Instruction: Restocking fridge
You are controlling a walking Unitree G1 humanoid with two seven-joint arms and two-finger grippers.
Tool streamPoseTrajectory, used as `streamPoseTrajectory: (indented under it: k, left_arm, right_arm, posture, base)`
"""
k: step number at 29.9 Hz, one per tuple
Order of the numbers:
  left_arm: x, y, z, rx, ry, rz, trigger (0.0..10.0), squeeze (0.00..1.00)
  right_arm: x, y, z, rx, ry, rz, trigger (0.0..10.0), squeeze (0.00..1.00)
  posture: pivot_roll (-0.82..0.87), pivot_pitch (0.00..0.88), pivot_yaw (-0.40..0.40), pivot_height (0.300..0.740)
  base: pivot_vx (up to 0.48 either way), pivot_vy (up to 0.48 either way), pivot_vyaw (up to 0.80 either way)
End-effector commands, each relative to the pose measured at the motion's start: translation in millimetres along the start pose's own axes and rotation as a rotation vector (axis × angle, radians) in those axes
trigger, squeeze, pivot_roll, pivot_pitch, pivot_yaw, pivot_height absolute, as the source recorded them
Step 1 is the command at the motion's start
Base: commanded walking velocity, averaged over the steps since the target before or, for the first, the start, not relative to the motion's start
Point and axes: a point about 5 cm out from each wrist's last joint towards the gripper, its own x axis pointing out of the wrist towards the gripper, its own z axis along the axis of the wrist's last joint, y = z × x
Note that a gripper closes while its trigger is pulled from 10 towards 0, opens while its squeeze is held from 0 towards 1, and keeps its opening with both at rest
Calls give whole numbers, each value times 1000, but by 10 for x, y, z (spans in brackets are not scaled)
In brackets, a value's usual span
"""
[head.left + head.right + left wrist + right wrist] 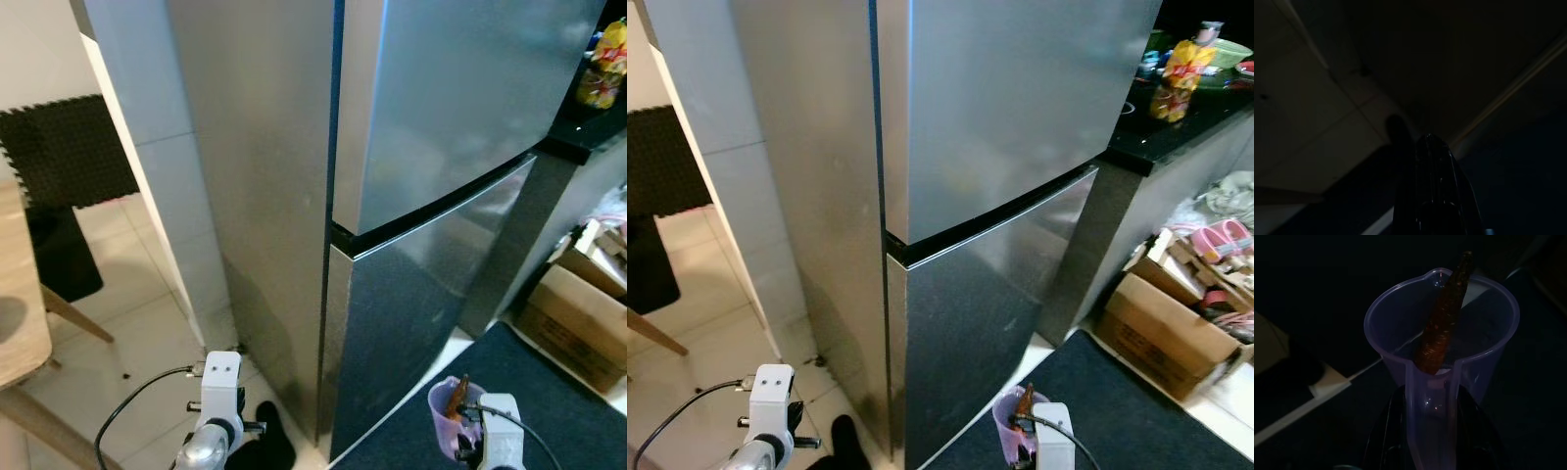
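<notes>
We face the closed silver two-door fridge; right gripper pinches the translucent purple plastic jug's handle; carrot may tip out; left gripper state unclear.

Fridge doors: I read no brand or lettering.
Cardboard box: dark print, perhaps text, too blurred for me to read.
</notes>
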Motion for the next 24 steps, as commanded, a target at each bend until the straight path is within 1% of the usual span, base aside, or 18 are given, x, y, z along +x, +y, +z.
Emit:
streamPoseTrajectory:
  k: [1,5,6,7,8,10,11,12,13,14,15,16,17,19,20,21,23,24]
  left_arm:
    - [-18,-28,-37,-38,-4,2,10000,0]
    - [-21,-26,-43,-33,-3,4,10000,0]
    - [-11,-43,-2,-26,-25,-12,10000,0]
    - [-11,-43,-2,-26,-25,-12,10000,0]
    - [6,-76,46,-3,-43,-40,10000,0]
    - [70,-178,249,14,-120,-114,10000,0]
    - [117,-219,394,24,-159,-141,10000,0]
    - [117,-219,394,24,-159,-141,10000,0]
    - [145,-243,489,29,-183,-155,10000,0]
    - [204,-306,735,23,-244,-206,10000,0]
    - [204,-306,735,23,-244,-206,10000,0]
    - [236,-383,912,31,-280,-277,10000,0]
    - [236,-383,912,31,-280,-277,10000,0]
    - [257,-441,1041,65,-300,-327,10000,0]
    - [257,-441,1041,65,-300,-327,10000,0]
    - [270,-459,1102,79,-303,-341,10000,0]
    - [293,-484,1258,69,-320,-371,10000,0]
    - [299,-488,1324,68,-331,-381,10000,188]
  right_arm:
    - [12,0,45,-6,-6,5,10000,0]
    - [20,1,74,-6,-11,5,10000,0]
    - [26,6,98,-8,-19,8,10000,0]
    - [26,6,98,-8,-19,8,10000,0]
    - [27,6,103,-6,-22,8,10000,0]
    - [21,3,89,-6,-22,8,10000,0]
    - [16,0,71,-1,-20,5,10000,0]
    - [16,0,71,-1,-20,5,10000,0]
    - [12,-3,58,2,-18,2,10000,0]
    - [-1,-12,19,11,-14,-5,10000,0]
    - [-1,-12,19,11,-14,-5,10000,0]
    - [-12,-29,-9,20,-12,-14,10000,0]
    - [-12,-29,-9,20,-12,-14,10000,0]
    - [-22,-47,-28,26,-11,-22,10000,0]
    - [-22,-47,-28,26,-11,-22,10000,0]
    - [-27,-58,-37,30,-11,-26,10000,0]
    - [-37,-85,-52,37,-11,-37,10000,0]
    - [-40,-94,-56,41,-12,-42,10000,0]
  posture:
    - [-21,0,-100,740]
    - [-23,0,-104,740]
    - [-31,0,-96,740]
    - [-31,0,-96,740]
    - [-31,0,-96,740]
    - [-31,0,-93,740]
    - [-40,0,-79,740]
    - [-40,0,-79,740]
    - [-40,0,-79,740]
    - [-51,0,-64,740]
    - [-51,0,-64,740]
    - [-60,0,-52,740]
    - [-60,0,-52,740]
    - [-70,2,-42,740]
    - [-70,2,-42,740]
    - [-73,5,-38,740]
    - [-80,10,-28,740]
    - [-87,13,-22,740]
  base:
    - [0,0,0]
    - [0,0,0]
    - [0,0,0]
    - [0,0,0]
    - [0,0,0]
    - [0,0,0]
    - [0,0,0]
    - [0,0,0]
    - [0,0,0]
    - [0,0,0]
    - [0,0,0]
    - [0,0,0]
    - [0,0,0]
    - [0,0,0]
    - [0,0,0]
    - [0,0,0]
    - [0,0,0]
    - [0,0,0]
